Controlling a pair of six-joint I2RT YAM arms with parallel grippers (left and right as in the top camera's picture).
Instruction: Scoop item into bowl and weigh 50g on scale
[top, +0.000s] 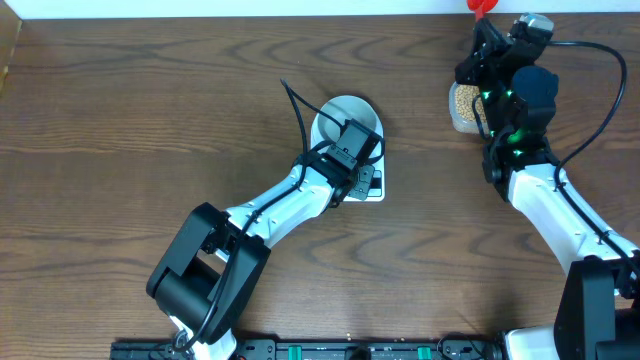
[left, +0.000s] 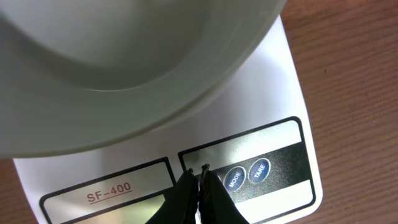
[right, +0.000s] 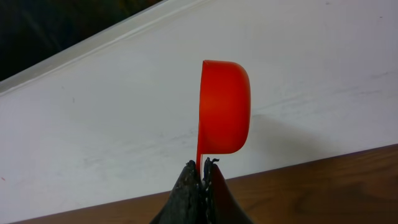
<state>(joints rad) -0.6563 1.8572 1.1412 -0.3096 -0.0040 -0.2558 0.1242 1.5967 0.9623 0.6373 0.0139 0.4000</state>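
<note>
My left end effector (left: 198, 177) closed, tips at buttons of the scale (left: 283, 87), perhaps touching, bowl (left: 124, 81) on it, my right end effector (right: 202, 167) gripping a red scoop (right: 225, 106)

- One pale bowl (top: 340, 113).
- One white scale (left: 273, 87), with two labelled buttons, MODE (left: 234, 179) and TARE (left: 260, 170).
- One red scoop (right: 224, 106).
- One clear tub (top: 463, 106) holding beans (top: 462, 98), too many to count.
- Two robot arms, one left end effector (left: 200, 169) and one right end effector (right: 204, 163).
</note>
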